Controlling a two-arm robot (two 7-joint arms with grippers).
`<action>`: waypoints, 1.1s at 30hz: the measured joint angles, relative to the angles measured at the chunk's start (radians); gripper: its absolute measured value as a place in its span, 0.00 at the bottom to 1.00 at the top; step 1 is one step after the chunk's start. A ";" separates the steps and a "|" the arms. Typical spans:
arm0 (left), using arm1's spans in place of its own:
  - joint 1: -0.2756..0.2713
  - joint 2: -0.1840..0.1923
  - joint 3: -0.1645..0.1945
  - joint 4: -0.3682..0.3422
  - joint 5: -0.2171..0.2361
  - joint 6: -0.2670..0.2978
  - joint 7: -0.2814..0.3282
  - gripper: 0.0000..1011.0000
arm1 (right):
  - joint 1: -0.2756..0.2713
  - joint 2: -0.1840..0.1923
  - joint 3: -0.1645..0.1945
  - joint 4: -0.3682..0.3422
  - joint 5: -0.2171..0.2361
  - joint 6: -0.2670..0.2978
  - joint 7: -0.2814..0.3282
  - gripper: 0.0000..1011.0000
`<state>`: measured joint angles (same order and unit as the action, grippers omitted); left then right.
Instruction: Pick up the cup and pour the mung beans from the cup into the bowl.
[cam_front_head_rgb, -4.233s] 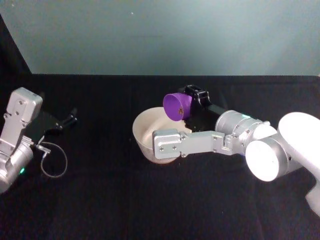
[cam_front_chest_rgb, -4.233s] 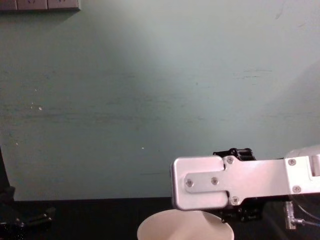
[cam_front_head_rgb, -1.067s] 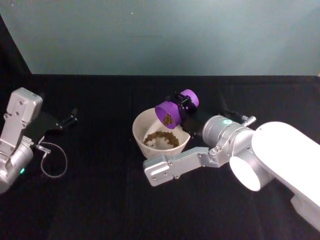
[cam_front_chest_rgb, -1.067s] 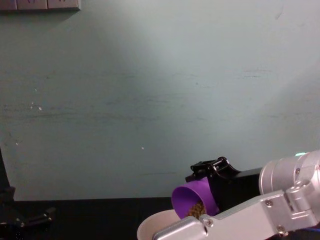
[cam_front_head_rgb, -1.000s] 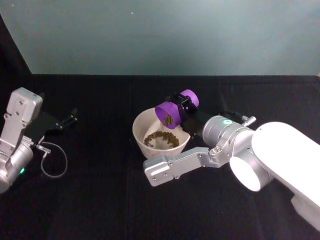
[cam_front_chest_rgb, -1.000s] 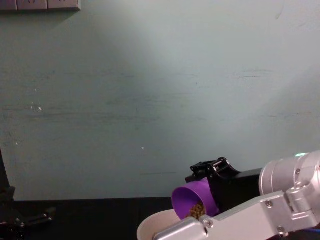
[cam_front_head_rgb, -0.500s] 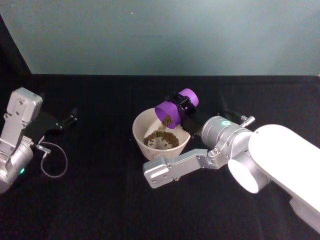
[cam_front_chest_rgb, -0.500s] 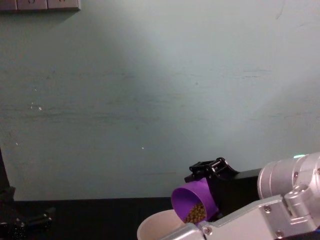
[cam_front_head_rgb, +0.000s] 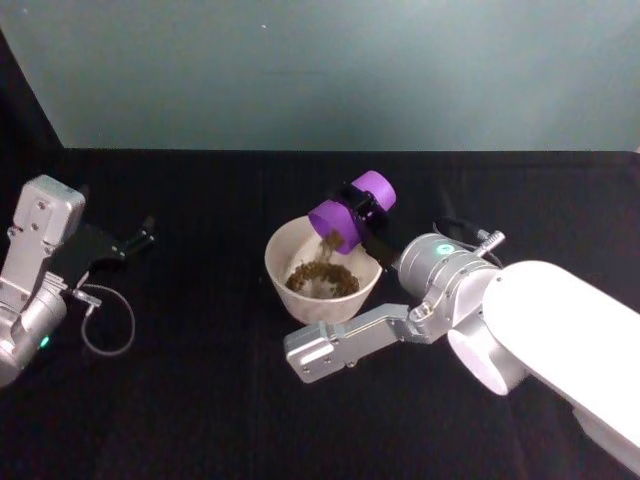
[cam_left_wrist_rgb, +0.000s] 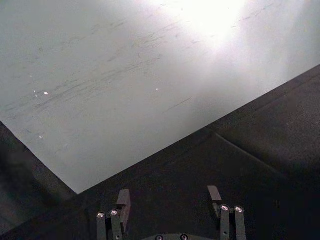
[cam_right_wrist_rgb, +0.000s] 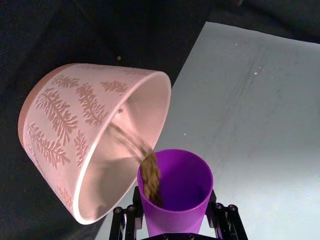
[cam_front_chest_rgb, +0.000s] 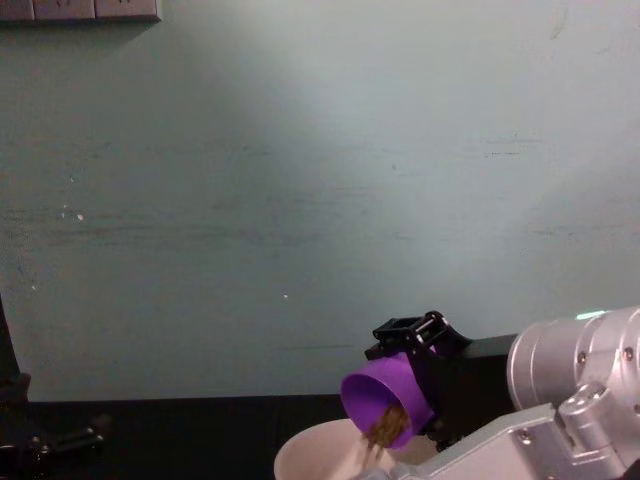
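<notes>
Above the bowl (cam_front_head_rgb: 274, 262) the right gripper (cam_front_head_rgb: 362, 210) grasps the tilted cup (cam_front_head_rgb: 343, 222); mung beans (cam_front_head_rgb: 320, 279) are pouring in, with some left in the cup. Left gripper (cam_front_head_rgb: 141, 238) idles far left, fingers apart

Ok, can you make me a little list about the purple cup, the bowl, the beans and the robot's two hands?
cup: purple cup, tipped over, mouth pointing down at the bowl
bowl: pale bowl, upright on the black table
beans: mung beans streaming out of the cup, a pile already in the bowl
holder: right gripper, shut on the cup, above the bowl's far rim
other hand: left gripper, open and empty, parked far off to the left
</notes>
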<state>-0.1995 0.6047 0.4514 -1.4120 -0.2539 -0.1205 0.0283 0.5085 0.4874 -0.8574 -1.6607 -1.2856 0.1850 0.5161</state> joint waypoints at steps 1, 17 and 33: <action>0.000 0.000 0.000 0.000 0.000 0.000 0.000 0.99 | 0.001 0.000 -0.003 0.000 -0.010 0.002 0.000 0.71; 0.000 0.000 0.000 0.000 0.000 0.000 0.000 0.99 | 0.015 0.003 -0.046 -0.011 -0.122 0.012 0.014 0.71; 0.000 0.000 0.000 0.000 0.000 0.000 0.000 0.99 | 0.039 0.029 -0.147 -0.050 -0.355 0.012 0.049 0.71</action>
<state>-0.1995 0.6047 0.4514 -1.4120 -0.2539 -0.1206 0.0283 0.5472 0.5164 -1.0040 -1.7105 -1.6402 0.1973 0.5653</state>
